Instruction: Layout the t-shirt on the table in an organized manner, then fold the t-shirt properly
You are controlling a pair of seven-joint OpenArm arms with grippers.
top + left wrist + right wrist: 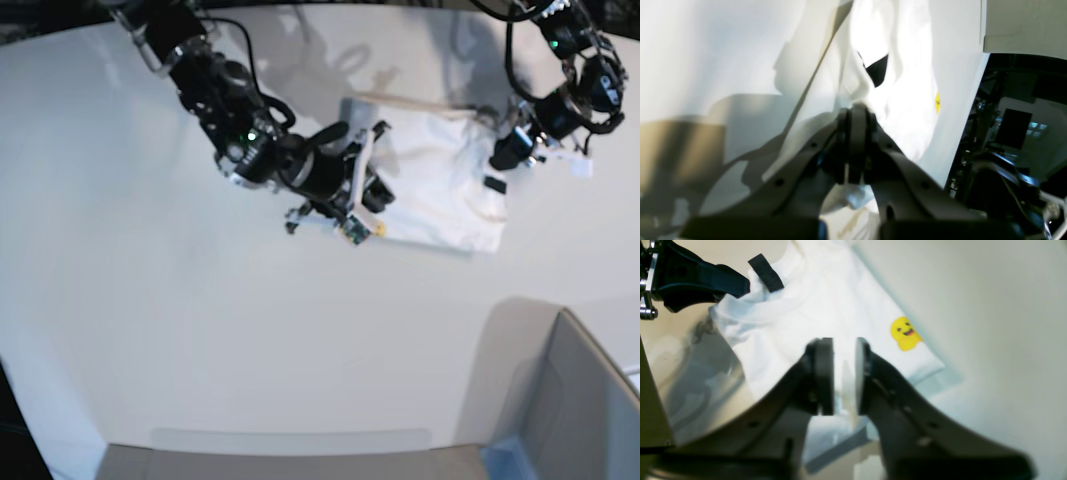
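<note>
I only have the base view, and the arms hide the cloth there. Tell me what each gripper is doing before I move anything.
Observer: In the left wrist view, the left gripper is shut on a bunched fold of the t-shirt.
Operator: Now the right one.
Observer: The right gripper has its pads apart, with white cloth showing in the gap between them.
Operator: Give me a landmark near the left pinch.
Observer: The black tag sits just beyond the left gripper's tips, on the lit part of the shirt.
</note>
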